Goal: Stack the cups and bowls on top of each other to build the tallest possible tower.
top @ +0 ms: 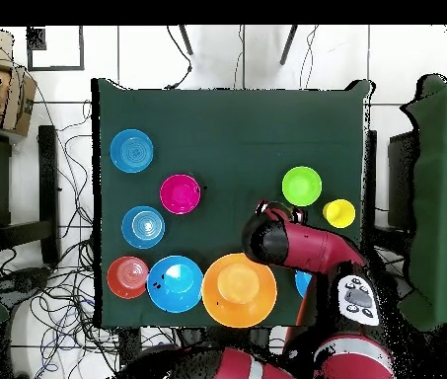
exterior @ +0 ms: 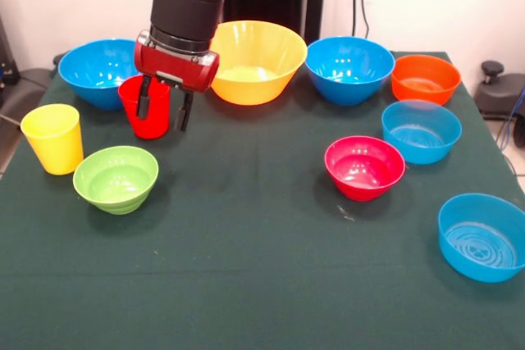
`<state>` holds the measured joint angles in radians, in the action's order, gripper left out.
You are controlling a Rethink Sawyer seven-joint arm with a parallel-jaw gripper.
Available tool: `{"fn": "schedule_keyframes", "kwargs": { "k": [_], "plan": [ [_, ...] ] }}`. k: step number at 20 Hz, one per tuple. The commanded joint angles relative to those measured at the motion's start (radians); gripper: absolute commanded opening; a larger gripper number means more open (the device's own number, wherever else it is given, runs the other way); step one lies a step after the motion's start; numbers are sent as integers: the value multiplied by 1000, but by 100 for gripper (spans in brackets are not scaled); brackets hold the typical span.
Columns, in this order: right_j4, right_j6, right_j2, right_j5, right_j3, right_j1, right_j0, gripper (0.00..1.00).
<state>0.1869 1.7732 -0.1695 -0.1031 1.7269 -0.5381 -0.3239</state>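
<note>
The end effector [exterior: 164, 109] hangs over the red cup [exterior: 147, 107], its two dark fingers [exterior: 143, 100] spread, one in front of the cup's wall and the other to its right. The cup stands upright on the green desk [exterior: 246, 235]. Just behind it sits a deep blue bowl [exterior: 100, 71]; beside the end effector, the big yellow-orange bowl [exterior: 253, 61]. In front stand the yellow cup [exterior: 53, 138] and the light green bowl [exterior: 116, 179].

Even, bright overhead lighting. Soft, short shadows fall on the dark green tabletop [exterior: 262, 268] beside each vessel. White highlights glint on the glossy pink-red bowl [exterior: 364, 166] and the deep blue bowl [exterior: 349, 69]. Front view sharp; the overhead view renders the bowls flat and saturated.
</note>
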Motion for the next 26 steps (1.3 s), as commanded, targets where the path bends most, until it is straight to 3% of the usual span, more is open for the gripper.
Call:
{"fn": "schedule_keyframes", "kwargs": {
  "k": [1,17,26],
  "plan": [
    [6,118,68,10,-15,52,11,100],
    [1,119,54,-1,-25,58,23,100],
    [-10,133,20,-58,39,-19,56,100]
  ]
}}
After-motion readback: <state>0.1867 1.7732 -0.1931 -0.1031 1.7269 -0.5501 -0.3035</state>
